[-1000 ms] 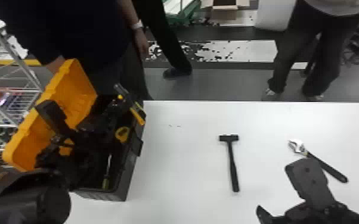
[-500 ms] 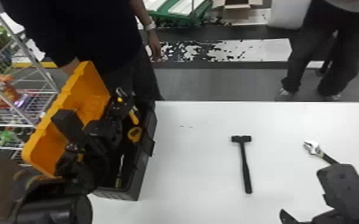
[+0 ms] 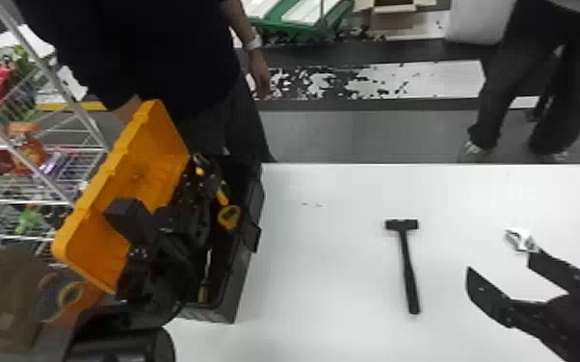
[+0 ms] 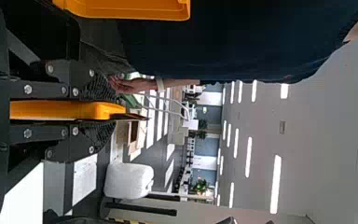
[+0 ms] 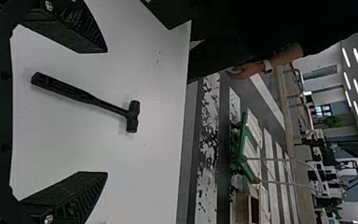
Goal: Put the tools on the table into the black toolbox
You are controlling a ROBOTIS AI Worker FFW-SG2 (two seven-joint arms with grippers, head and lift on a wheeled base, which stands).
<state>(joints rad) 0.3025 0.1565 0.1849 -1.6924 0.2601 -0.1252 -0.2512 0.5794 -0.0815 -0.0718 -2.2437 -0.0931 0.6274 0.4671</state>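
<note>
Stowing step in hand: left end effector [image 4: 115, 113] clenched on a yellow tool [image 4: 65, 110] at the black toolbox [image 3: 243, 284], surface's [image 3: 327, 269] left edge; release inside appears due. Right end effector [image 3: 501, 267] released. Hammer [image 3: 407, 269] and wrench [image 3: 521, 239] outstanding, short of the far edge.

No legible print or signs

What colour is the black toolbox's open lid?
The broad, open lid is bright yellow-orange; the head view shows it best.

Workshop-like hall, ceiling strip lights [image 4: 276, 184], green flatbed cart [image 5: 242, 147], worn white floor stripes [image 3: 414, 79], wire rack [image 3: 14, 201]
</note>
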